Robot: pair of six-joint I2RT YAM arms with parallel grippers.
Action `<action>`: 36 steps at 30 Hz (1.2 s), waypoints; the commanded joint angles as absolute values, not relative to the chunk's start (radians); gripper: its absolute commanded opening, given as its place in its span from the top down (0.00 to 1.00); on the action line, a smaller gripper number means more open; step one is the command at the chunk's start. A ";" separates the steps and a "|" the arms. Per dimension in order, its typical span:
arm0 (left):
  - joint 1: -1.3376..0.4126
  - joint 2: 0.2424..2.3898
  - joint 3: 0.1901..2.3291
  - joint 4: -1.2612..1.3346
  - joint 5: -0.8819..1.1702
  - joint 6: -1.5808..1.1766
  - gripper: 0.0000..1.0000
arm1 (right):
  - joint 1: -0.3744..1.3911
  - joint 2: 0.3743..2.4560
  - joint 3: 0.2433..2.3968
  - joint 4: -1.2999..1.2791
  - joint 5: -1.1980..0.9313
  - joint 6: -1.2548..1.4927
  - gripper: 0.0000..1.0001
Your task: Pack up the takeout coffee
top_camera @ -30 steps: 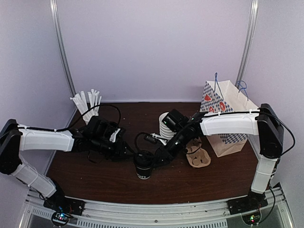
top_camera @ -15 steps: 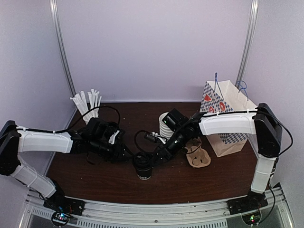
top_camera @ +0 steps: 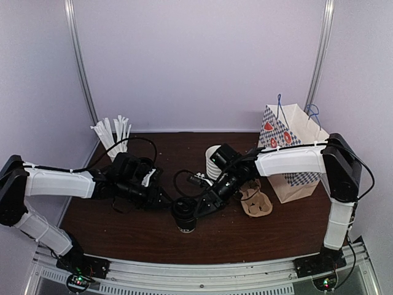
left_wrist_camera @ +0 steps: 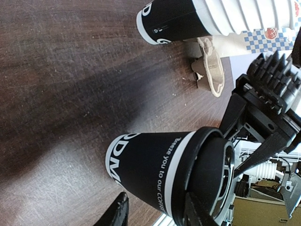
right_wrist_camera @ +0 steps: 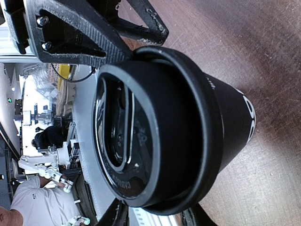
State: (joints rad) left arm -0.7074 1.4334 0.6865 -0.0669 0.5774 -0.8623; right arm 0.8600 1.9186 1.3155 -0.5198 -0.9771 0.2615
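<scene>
The takeout coffee [top_camera: 183, 216] stands upright at the front middle of the table, with a black body, a white band and a black dome lid. It fills the left wrist view [left_wrist_camera: 155, 169] and the right wrist view [right_wrist_camera: 155, 127]. My left gripper [top_camera: 167, 200] is open just left of the cup. In its own view its fingertips [left_wrist_camera: 118, 211] sit beside the cup wall, one near the base and one near the lid, gripping nothing. My right gripper [top_camera: 200, 206] is open at the cup's right. Its fingertips [right_wrist_camera: 117, 215] stand on either side of the lid's near rim.
A stack of lidless white cups [top_camera: 214, 161] stands behind the right arm. A brown cardboard cup carrier [top_camera: 256, 203] lies right of the coffee. A checked paper bag [top_camera: 293, 150] stands at the far right. A white cup of sticks [top_camera: 114, 134] is at the back left.
The right gripper has turned a little at the lid side of the cup. The cup has stayed in about the same place. The left gripper has stayed close by it.
</scene>
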 commanded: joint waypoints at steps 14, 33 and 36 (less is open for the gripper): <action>-0.718 1.391 0.880 -0.329 0.328 -0.621 0.45 | 0.862 1.892 1.418 -0.650 -0.815 0.044 0.50; -0.802 1.221 0.866 -0.438 0.282 -0.741 0.34 | 0.873 1.814 1.476 -0.751 -0.808 -0.103 0.40; -0.860 1.196 0.812 -0.429 0.262 -0.739 0.30 | 0.874 1.881 1.562 -0.829 -0.823 -0.156 0.36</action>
State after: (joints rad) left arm -0.8021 1.2247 0.8703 -0.4500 0.2901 -0.7094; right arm 0.8665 1.8259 1.4715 -0.7422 -0.8410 -0.0731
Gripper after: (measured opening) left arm 0.684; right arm 0.627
